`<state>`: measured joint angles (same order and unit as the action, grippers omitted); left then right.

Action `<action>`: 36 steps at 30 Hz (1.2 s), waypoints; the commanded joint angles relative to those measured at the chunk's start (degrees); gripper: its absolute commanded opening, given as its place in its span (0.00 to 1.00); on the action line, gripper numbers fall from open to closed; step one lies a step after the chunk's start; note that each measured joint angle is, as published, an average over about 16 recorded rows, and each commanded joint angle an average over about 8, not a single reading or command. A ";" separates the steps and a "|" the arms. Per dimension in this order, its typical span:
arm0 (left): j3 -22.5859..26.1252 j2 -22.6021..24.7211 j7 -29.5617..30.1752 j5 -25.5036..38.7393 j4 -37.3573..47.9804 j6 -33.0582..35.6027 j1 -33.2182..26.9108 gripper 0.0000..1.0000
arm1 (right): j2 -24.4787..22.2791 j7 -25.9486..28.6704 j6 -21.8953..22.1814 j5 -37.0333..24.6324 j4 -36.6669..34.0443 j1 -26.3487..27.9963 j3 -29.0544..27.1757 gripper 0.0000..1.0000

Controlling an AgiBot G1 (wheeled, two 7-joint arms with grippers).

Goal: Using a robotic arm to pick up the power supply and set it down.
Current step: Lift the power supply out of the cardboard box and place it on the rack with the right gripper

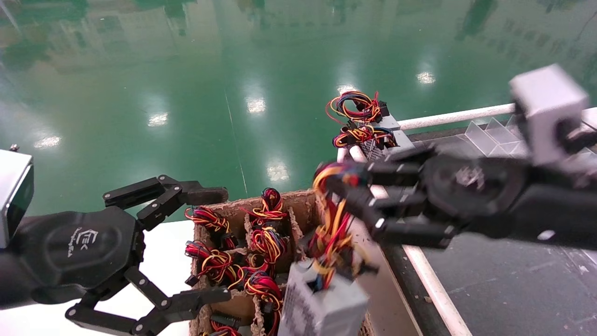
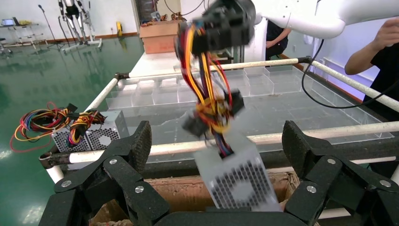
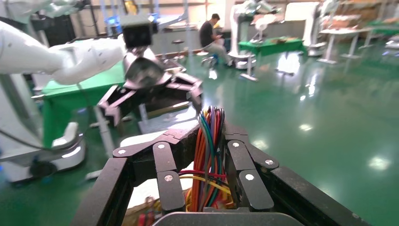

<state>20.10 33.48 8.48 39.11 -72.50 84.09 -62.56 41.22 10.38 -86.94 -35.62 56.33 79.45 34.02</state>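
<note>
The power supply (image 1: 322, 305), a small grey metal box with a perforated face, hangs tilted above the right edge of the brown cardboard divider box (image 1: 298, 197). It dangles by its bundle of red, yellow and orange wires (image 1: 332, 228). My right gripper (image 1: 338, 189) reaches in from the right and is shut on the top of that bundle; the right wrist view shows the wires (image 3: 209, 141) pinched between its fingers (image 3: 244, 160). My left gripper (image 1: 221, 243) is open at the left of the box, holding nothing. In the left wrist view the power supply (image 2: 240, 176) hangs in front of its spread fingers (image 2: 136, 141).
Several more wired units (image 1: 261, 242) fill the divider box's cells. Two other units (image 1: 368, 140) lie on the corner of the railed dark table (image 1: 503, 280), beside clear plastic dividers (image 1: 494, 137). A person (image 2: 376, 52) stands by that table's far side. Green floor lies beyond.
</note>
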 commanded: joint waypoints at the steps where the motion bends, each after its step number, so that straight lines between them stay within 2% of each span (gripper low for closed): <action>1: 0.00 0.00 0.00 0.00 0.00 0.00 0.00 1.00 | -0.78 -0.04 0.19 0.52 -0.36 0.67 -0.70 0.00; 15: 0.01 0.00 -0.01 -0.01 0.00 0.00 0.00 1.00 | -7.50 -2.92 -1.61 1.30 -9.04 4.55 -3.82 0.00; 25: 0.02 -0.01 -0.01 -0.01 0.00 -0.01 0.00 1.00 | -12.68 -6.53 -2.36 1.18 -15.91 2.72 -4.35 0.00; 30: 0.02 -0.01 -0.01 -0.02 0.00 -0.01 -0.01 1.00 | -13.22 -9.29 -1.55 -0.79 -20.50 2.72 -3.74 0.00; 36: 0.03 -0.01 -0.01 -0.02 0.00 -0.01 -0.01 1.00 | -11.59 -12.11 -0.87 -4.09 -27.03 5.52 -2.61 0.00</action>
<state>20.12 33.47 8.46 39.09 -72.50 84.08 -62.57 29.85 -1.72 -87.82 -39.74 29.36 85.34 31.46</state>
